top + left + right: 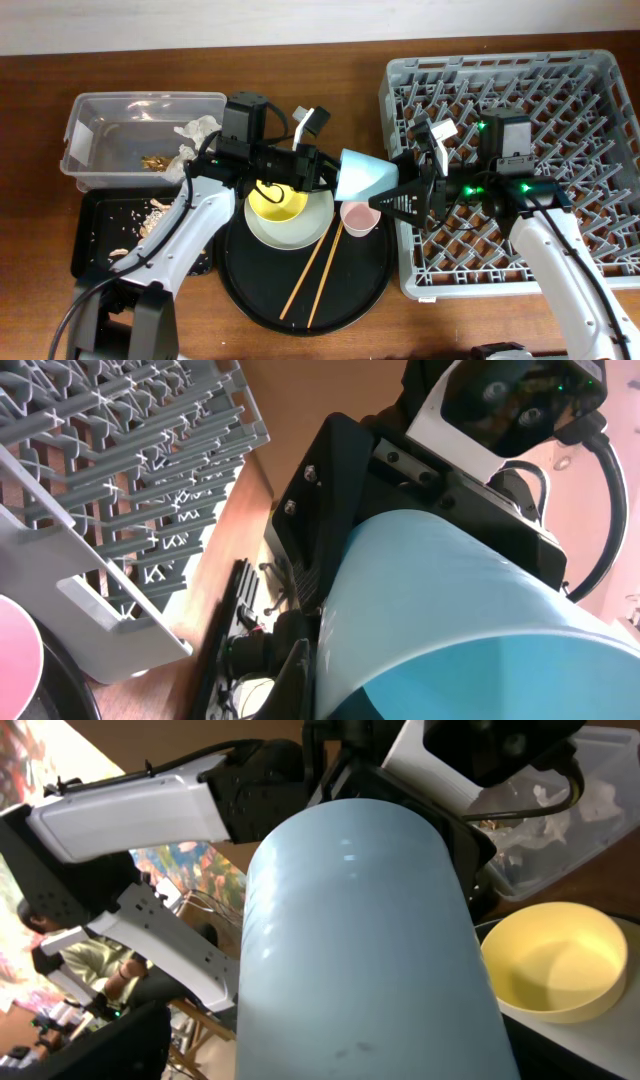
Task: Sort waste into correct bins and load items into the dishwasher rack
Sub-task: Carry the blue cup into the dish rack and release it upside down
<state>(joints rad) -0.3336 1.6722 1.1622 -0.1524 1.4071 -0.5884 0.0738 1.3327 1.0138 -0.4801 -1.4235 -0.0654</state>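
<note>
The blue cup [368, 173] hangs on its side in the air between my two grippers, above the round black tray. My left gripper [328, 172] is shut on its rim; in the left wrist view a dark finger [300, 670] presses against the cup [450, 610], whose inside shows. My right gripper [398, 195] reaches around the cup's other end. The cup [350, 940] fills the middle of the right wrist view, with a dark finger showing on either side. The yellow bowl [275, 203] sits on the plate [310, 228]. The pink cup [359, 216] and two chopsticks [315, 265] lie beside it.
The grey dishwasher rack [560, 90] stands at the right. The clear tub [100, 110] at the left holds a white tissue [195, 130] and a gold-brown wrapper [155, 160]. The shallow black tray [95, 215] holds crumbly scraps [155, 205]. The round black tray [360, 285] is at the front middle.
</note>
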